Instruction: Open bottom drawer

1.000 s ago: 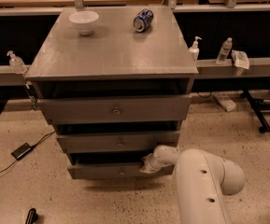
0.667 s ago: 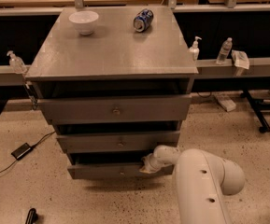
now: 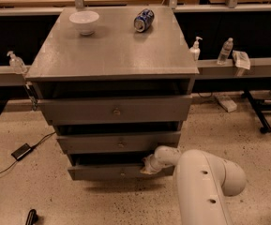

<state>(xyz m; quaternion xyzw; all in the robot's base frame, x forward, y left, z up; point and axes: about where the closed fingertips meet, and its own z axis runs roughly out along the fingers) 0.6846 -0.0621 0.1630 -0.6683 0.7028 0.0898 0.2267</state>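
Bottom drawer (image 3: 102, 172), grey and flat-fronted with a small round central knob, sat lowest in the grey three-drawer cabinet (image 3: 111, 55), with a dark gap showing above its front edge. The white robot arm (image 3: 205, 182) reached in from the lower right, its gripper (image 3: 149, 165) at the drawer's upper right edge; whether it was spread or pressed together could not be told. A white ceramic bowl (image 3: 84, 21) and a blue-and-white can (image 3: 144, 20) lying on its side rested on the cabinet top.

White bowl (image 3: 84, 21), left, and tipped blue can (image 3: 144, 20) sit far back on the cabinet top (image 3: 111, 50); a water bottle (image 3: 224, 50) stands right.
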